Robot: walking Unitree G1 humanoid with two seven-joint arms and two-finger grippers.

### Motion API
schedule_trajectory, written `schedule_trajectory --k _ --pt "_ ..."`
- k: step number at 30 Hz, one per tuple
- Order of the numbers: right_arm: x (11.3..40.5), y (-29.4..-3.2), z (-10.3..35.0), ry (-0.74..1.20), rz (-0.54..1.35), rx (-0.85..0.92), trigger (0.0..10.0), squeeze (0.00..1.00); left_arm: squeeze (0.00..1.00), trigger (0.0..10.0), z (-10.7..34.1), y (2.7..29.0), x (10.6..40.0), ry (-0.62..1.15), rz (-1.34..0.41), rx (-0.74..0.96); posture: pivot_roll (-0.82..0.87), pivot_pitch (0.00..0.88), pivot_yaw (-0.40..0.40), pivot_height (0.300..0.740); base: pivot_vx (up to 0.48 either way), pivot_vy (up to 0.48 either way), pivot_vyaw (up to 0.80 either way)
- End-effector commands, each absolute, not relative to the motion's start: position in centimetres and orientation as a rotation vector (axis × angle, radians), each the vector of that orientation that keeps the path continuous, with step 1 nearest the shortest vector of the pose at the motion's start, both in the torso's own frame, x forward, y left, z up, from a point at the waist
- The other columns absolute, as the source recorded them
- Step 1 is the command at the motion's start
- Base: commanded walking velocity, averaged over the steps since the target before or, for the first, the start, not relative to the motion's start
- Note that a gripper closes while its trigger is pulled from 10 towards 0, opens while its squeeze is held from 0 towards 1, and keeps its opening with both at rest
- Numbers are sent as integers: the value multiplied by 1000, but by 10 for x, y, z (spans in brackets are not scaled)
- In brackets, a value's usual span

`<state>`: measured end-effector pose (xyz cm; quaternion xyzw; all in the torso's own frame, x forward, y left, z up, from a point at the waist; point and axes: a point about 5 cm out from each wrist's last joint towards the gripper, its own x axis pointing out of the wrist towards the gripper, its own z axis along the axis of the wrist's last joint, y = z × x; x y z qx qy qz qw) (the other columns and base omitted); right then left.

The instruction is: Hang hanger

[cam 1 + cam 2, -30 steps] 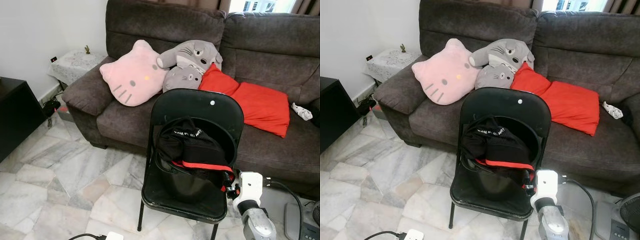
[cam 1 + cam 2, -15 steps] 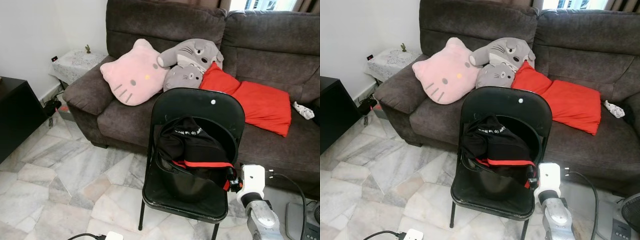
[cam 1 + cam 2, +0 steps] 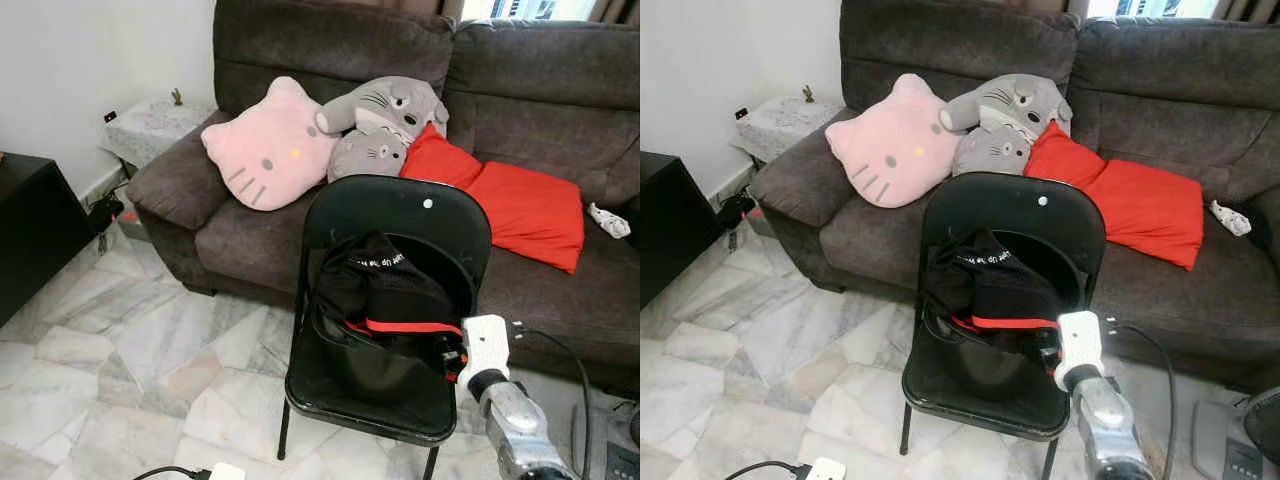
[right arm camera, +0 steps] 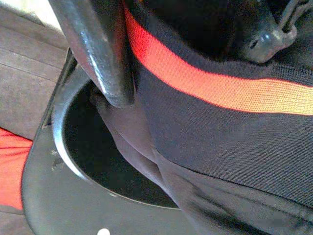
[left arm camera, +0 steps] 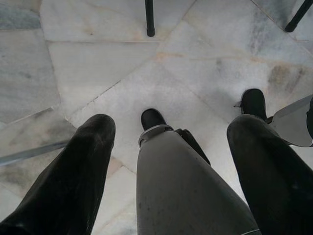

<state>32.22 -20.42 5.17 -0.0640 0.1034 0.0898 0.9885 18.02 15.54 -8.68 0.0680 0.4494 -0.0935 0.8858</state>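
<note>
In the left eye view the right arm has shifted since a second ago: its white wrist block, then low at the chair's lower right edge, now sits higher and further left in the frame, close against the red-striped hem of the black garment (image 3: pixel 385 295), and the right gripper (image 3: pixel 450 352) is buried in the cloth there. The garment is dark knit with a red band and white lettering near its top, heaped in a black basin (image 3: pixel 365 375) on the seat of the black folding chair (image 3: pixel 400 215) at centre frame; the chair, the brown sofa (image 3: pixel 520 90), the pink cat cushion (image 3: pixel 268 148), the grey plush (image 3: pixel 385 120) and the red cushion (image 3: pixel 515 200) have not moved. No hanger can be made out under the cloth. The right eye view shows the same scene. In the left wrist view the left gripper (image 5: pixel 173 161) hangs over the marble floor (image 5: pixel 122 68), its two black fingers (image 5: pixel 80 166) spread wide with a silver leg between them. In the right wrist view one black finger (image 4: pixel 98 49) runs down the upper left of the frame against the red-banded cloth above the basin's rim; whether these fingers pinch the cloth, I cannot tell.
</note>
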Motion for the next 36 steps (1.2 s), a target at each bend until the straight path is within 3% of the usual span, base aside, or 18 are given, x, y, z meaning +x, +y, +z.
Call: schedule_trajectory --k 1,5,6,7,8,36 --pt "323 -203 50 234 193 -139 10000 0 0 10000 -90 158 175 965 -198 154 -34 76 46 740 0 0 0" --pt "326 -200 53 224 188 -129 10000 0 0 10000 -90 158 175 964 -197 155 -31 77 46 740 0 0 0" --pt "327 -200 54 217 181 -116 1059 0 0 10000 -90 158 175 964 -197 155 -32 76 45 740 0 0 0" --pt "327 -200 54 217 181 -116 1059 0 0 10000 -90 158 175 964 -197 155 -32 76 45 740 0 0 0" --pt "328 -200 55 213 177 -109 0 0 0 10000 -89 158 175 964 -196 155 -32 77 45 740 0 0 0" --pt "337 -192 62 193 155 -99 0 0 0 10000 -90 158 174 967 -196 158 -25 77 47 740 0 0 0"
